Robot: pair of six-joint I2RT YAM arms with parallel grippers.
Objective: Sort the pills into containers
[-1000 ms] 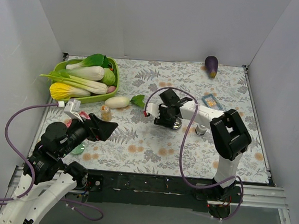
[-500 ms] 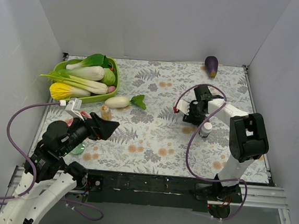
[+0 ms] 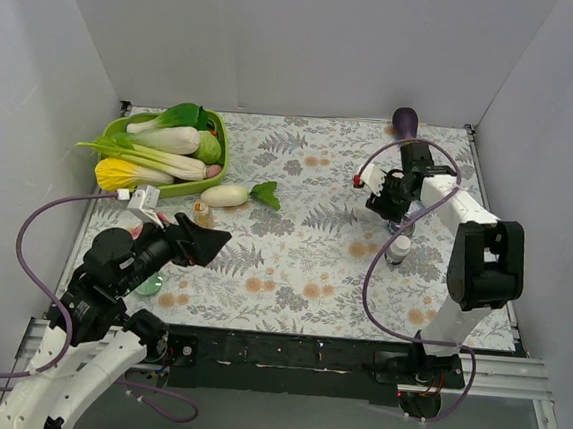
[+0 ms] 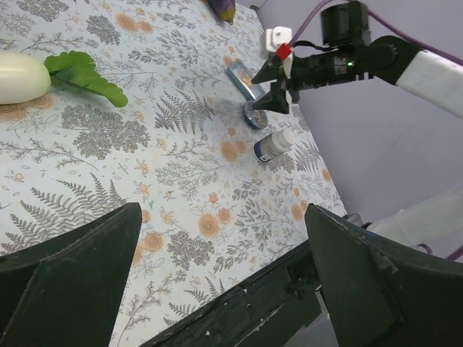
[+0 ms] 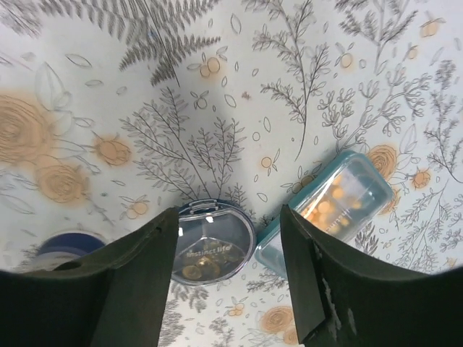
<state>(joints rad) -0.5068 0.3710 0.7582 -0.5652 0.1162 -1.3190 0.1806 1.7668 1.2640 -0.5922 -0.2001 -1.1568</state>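
Hanging over the silver tin (image 5: 212,243), just beside the blue tray (image 5: 334,206), with the right gripper (image 5: 228,211) wide open and empty. Looks like it's just been set down and let go. Next: go straight down, close softly, miss the tray.

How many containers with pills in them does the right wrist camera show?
2: the round tin at bottom centre, and the blue tray just right of it. Others may sit outside that view.
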